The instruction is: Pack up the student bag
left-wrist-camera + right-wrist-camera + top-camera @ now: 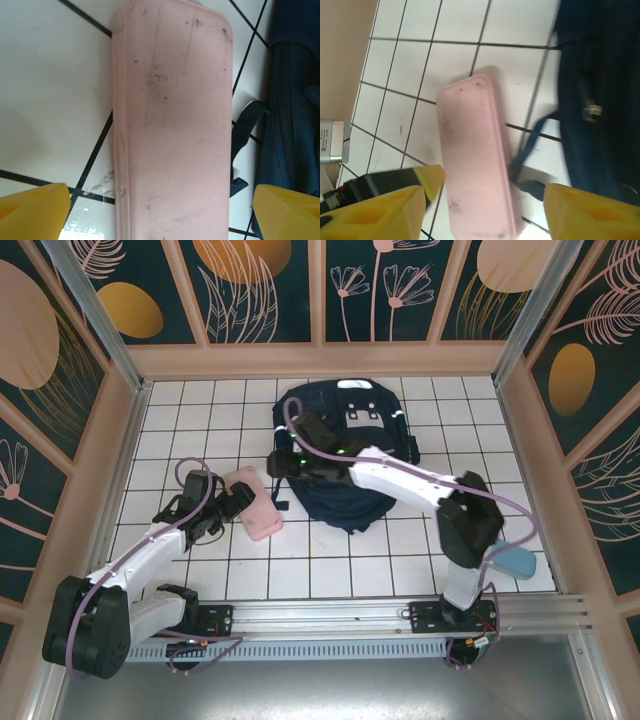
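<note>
Student bag (340,505): navy fabric, lying flat at mid-table, white patches at its far end — partly covered by the right arm.
Pink case (258,508): oblong, flat on the tiles just left of the bag.
Left gripper (236,500): at the case's left edge.
Right gripper (285,460): over the bag's left edge, near the case's far end.
Light-blue object (517,560): near the right wall, beside the right arm — kind unclear.
Table (200,420): white tiles, dark grout lines.
</note>
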Available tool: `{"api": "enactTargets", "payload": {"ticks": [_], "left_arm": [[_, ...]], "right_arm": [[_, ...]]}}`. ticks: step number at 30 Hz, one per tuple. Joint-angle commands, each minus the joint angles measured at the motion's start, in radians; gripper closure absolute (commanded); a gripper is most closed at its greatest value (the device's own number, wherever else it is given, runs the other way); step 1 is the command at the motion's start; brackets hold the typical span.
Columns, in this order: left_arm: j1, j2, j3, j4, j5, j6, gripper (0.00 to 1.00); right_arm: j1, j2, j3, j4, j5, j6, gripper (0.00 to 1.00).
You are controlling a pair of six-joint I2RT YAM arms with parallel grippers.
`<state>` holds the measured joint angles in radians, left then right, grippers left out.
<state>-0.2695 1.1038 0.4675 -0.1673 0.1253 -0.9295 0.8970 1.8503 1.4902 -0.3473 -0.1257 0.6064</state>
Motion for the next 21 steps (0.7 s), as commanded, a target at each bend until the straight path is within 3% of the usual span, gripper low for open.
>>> {"api": "enactTargets", "payload": {"ticks": [1,5,11,21], "left_arm": [[0.003,-0.016,-0.030,0.017,-0.001,-0.048,0.12],[0.011,-0.026,-0.050,0.032,-0.002,-0.069,0.26],[0.012,-0.009,-0.065,0.066,0.034,-0.074,0.39],[0.013,0.054,-0.078,0.133,0.101,-0.063,0.43]], "right_arm": [[0.012,0.087,0.074,-0.025,-0.058,-0.049,0.46],[-0.004,0.167,0.085,-0.005,-0.103,-0.039,0.57],[-0.001,0.274,0.159,-0.035,-0.163,-0.074,0.58],[0.000,0.388,0.209,-0.094,-0.147,-0.090,0.64]]}}
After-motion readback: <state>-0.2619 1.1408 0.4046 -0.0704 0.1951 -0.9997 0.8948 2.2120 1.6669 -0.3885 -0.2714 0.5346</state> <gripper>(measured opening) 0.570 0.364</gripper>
